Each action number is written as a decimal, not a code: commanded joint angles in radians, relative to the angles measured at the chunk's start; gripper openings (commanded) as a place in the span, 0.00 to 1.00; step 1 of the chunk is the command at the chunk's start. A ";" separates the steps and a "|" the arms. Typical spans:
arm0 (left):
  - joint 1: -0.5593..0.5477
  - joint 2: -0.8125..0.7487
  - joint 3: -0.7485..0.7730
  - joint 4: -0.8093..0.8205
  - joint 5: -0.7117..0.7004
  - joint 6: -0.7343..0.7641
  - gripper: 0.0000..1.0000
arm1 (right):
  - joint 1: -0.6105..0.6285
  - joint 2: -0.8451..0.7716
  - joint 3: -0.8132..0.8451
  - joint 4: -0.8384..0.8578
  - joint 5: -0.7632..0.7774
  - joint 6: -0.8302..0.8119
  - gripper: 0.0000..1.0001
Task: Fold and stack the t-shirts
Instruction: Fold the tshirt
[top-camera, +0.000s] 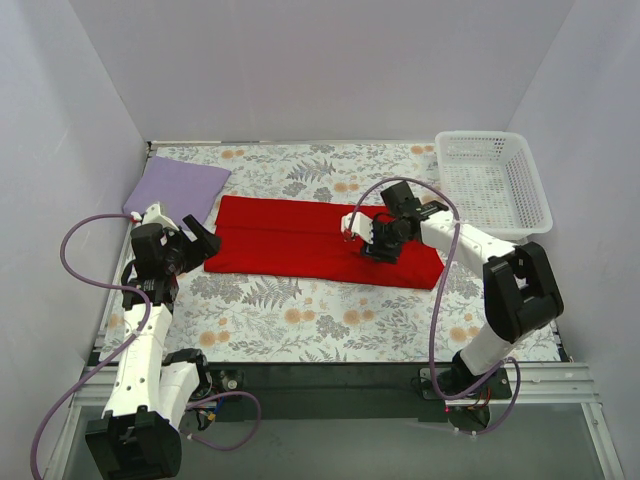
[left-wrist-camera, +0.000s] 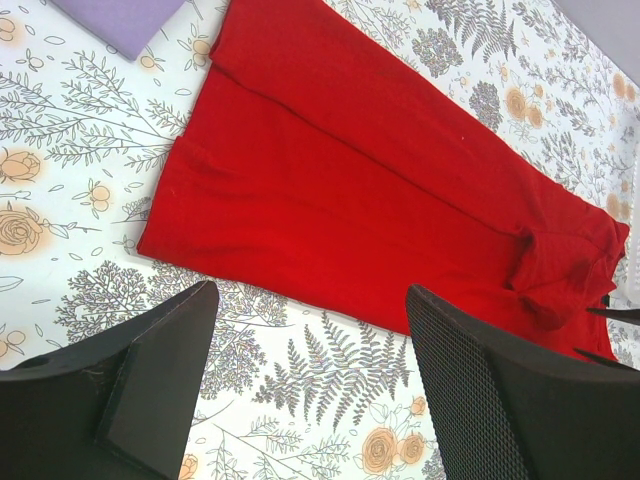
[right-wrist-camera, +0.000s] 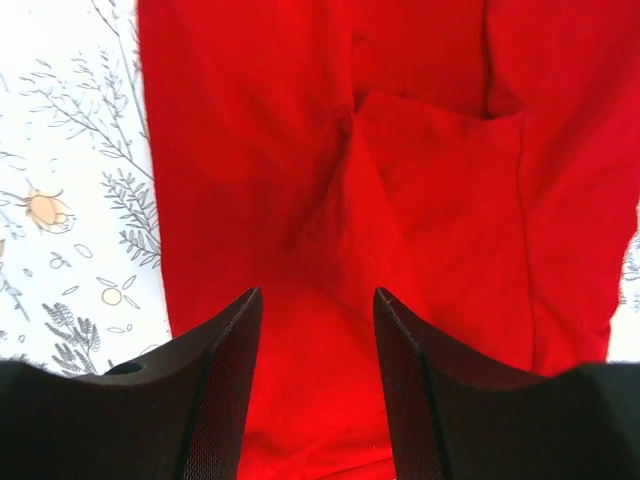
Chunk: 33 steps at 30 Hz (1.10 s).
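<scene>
Bright red cloth t-shirt (top-camera: 300, 245) lies mid-bench; right gripper (right-wrist-camera: 315, 295) open above it, left gripper (left-wrist-camera: 310, 290) open beside its left end.

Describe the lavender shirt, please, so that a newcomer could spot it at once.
Start on the floral cloth and go to its far left corner. There, left of the long red shirt, lies the lavender shirt, folded flat. It alone is pale purple, and much smaller than its red neighbour.

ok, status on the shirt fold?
Left end effector open, just off red shirt. Right end effector open over it, nothing gripped. Folded lavender shirt back left. Nothing blocking.
</scene>
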 joint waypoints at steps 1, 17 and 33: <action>-0.008 -0.018 -0.007 0.022 0.012 0.011 0.75 | 0.023 0.036 0.043 0.036 0.068 0.028 0.55; -0.015 -0.017 -0.009 0.021 0.011 0.012 0.75 | 0.068 0.129 0.089 0.062 0.129 0.049 0.39; -0.017 -0.015 -0.009 0.021 0.006 0.011 0.75 | 0.071 0.178 0.182 0.059 0.123 0.066 0.01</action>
